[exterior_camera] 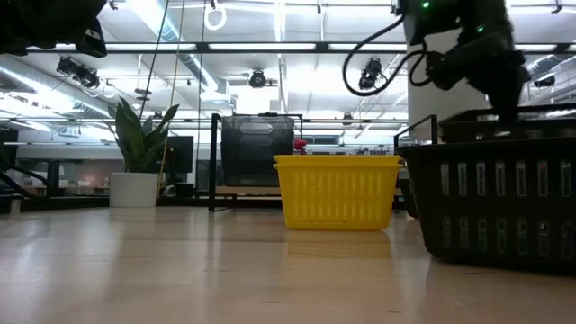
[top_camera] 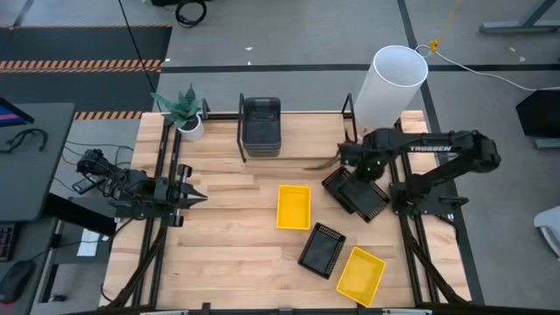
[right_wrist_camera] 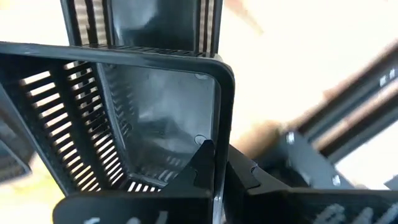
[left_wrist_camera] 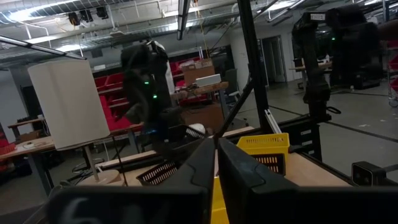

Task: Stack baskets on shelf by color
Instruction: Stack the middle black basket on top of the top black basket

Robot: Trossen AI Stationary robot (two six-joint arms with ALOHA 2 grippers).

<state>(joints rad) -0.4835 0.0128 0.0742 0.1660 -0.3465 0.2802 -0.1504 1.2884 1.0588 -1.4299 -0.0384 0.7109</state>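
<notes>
shelf board (top_camera: 297,162) — partly hidden under grey baskets (top_camera: 262,125)

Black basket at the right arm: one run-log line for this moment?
right gripper: shut on black basket wall | left gripper: shut, idle at left edge | shelf: grey basket stack

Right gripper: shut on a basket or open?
Shut: right gripper fingers pinch the black basket wall between them, one inside, one outside.

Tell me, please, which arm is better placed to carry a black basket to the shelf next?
The right. Its tool is already shut on the wall of a black basket near the shelf, while the left tool waits shut at the table's left side, away from every basket.
</notes>
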